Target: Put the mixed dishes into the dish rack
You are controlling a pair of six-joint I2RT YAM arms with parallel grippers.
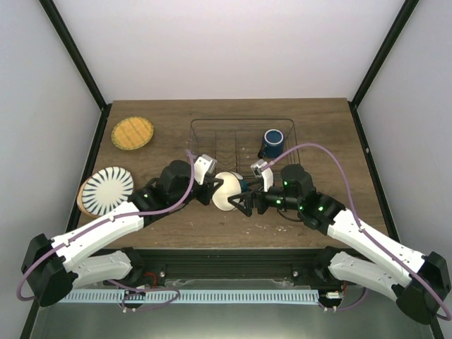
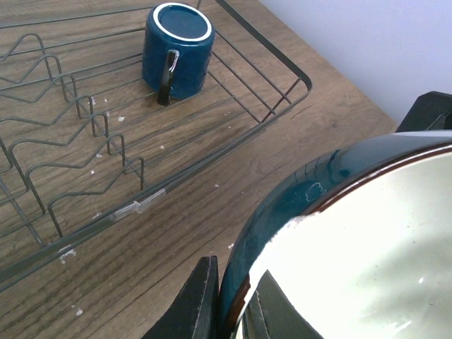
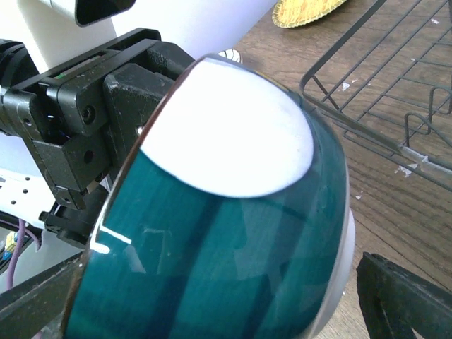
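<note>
One yellow plate (image 1: 132,133), one striped plate (image 1: 110,188), one tan plate (image 1: 80,197) — one bowl (image 1: 226,191), one cup (image 1: 272,141), one rack (image 1: 240,120).

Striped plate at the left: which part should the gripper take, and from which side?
Pinch the rim of the striped plate on its near-right edge, coming in low from the middle of the table. It lies flat, stacked on the tan plate, which shows only past its left edge, so the right rim probably overhangs clear of the table, leaving room for a lower finger.

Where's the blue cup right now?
In the top view, the dark blue cup sits inside the dish rack, on its right side, just beyond the bowl between the arms.
</note>
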